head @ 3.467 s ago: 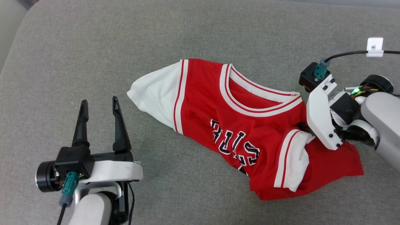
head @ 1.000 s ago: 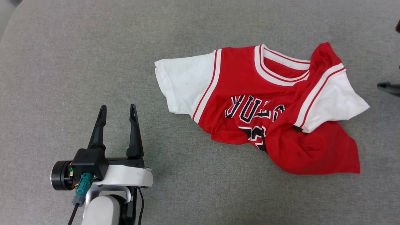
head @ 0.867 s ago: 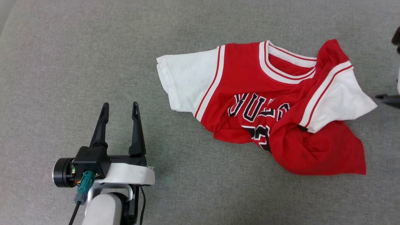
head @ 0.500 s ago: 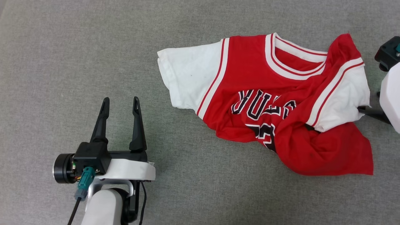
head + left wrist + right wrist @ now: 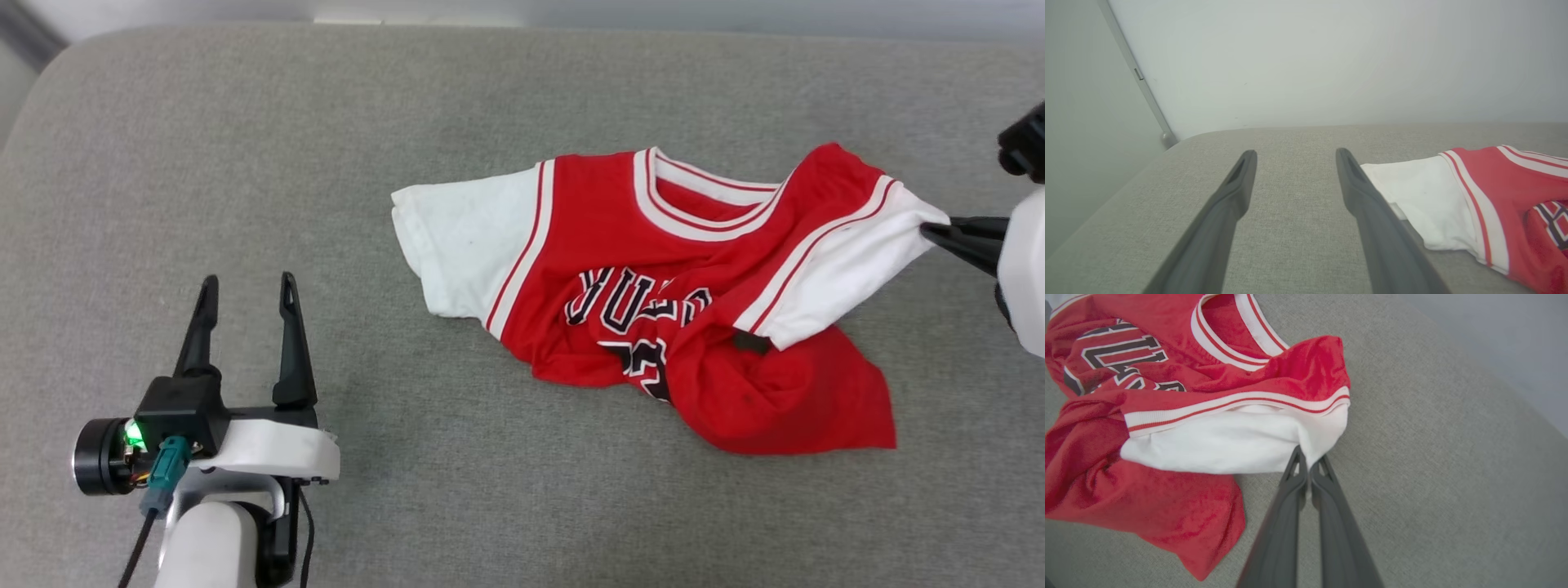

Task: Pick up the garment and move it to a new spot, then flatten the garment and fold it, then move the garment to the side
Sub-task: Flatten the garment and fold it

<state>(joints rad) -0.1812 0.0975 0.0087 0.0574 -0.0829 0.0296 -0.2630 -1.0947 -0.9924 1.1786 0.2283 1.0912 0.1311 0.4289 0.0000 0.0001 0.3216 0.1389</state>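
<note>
A red basketball-style shirt (image 5: pixel 653 302) with white short sleeves lies crumpled on a grey fabric cushion (image 5: pixel 245 147), toward the right of the head view. Its long axis runs side to side, sleeve to sleeve. The neckline faces the far edge of the cushion, and the black chest lettering is partly buried in folds. The lower red body is bunched and doubled over toward the near right. The right gripper (image 5: pixel 931 230) comes in from the right edge, its two dark fingers pressed together on the outer tip of the right sleeve (image 5: pixel 849 261), which is drawn into a point toward it. The right wrist view shows white cloth caught between the closed tips. The left gripper (image 5: pixel 247 282) sits at the lower left holding nothing, its fingers spread wide and pointing away from the robot over bare cushion. The left sleeve (image 5: pixel 457 245) lies flat, ahead of and to the right of those open fingers and well apart from them, though the left arm is clearly the nearer one to it. This looks like the start of flattening. The shirt probably needs tension along its sleeve-to-sleeve line, so the pinched sleeve would be pulled to the robot's right, away from the shirt's middle. The crumpled hem is not yet spread.
</note>
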